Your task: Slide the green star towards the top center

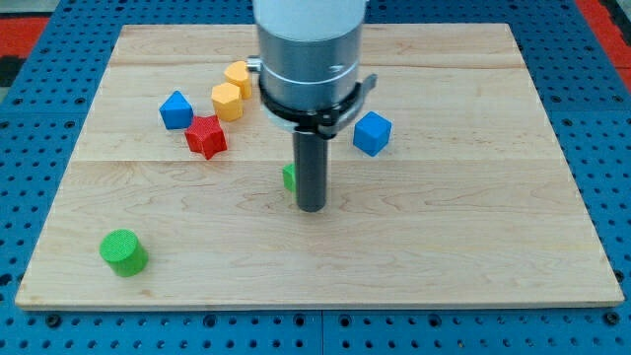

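Tool is a straight dark rod, no jaws to open or close, so nothing is clamped; my tip sits on the wooden bench a little below the middle of the board. Green star lies directly behind the rod, mostly hidden: only a green sliver shows at the rod's left edge, just above the tip. Contact between rod and star looks likely but cannot be confirmed from this view. Star position: near board centre, well short of the top edge.

Blue cube sits up and to the view's right of the rod, near it but apart. Red star lies to the view's left of the rod, with a blue block, peaked on top, just up-left of it. Two yellow blocks, faceted: lower yellow block and upper yellow block, touching or nearly so, just right of the blue block. Green cylinder stands alone near the bottom-left corner, well apart from everything else.
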You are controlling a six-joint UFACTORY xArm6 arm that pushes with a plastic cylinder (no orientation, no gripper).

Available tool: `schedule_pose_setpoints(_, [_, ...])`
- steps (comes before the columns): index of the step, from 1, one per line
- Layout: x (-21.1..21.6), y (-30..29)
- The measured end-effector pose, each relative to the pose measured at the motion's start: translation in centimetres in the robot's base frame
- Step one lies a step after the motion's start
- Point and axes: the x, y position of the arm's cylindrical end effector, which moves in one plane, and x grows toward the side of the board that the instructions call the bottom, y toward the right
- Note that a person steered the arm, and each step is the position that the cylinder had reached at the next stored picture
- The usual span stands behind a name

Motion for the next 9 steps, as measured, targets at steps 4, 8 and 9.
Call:
schedule_pose_setpoints(4, [-7.4, 0.6])
schedule_pose_setpoints(8, [-10.4, 0.1])
schedule_pose_setpoints(9, [-12.5, -1.9])
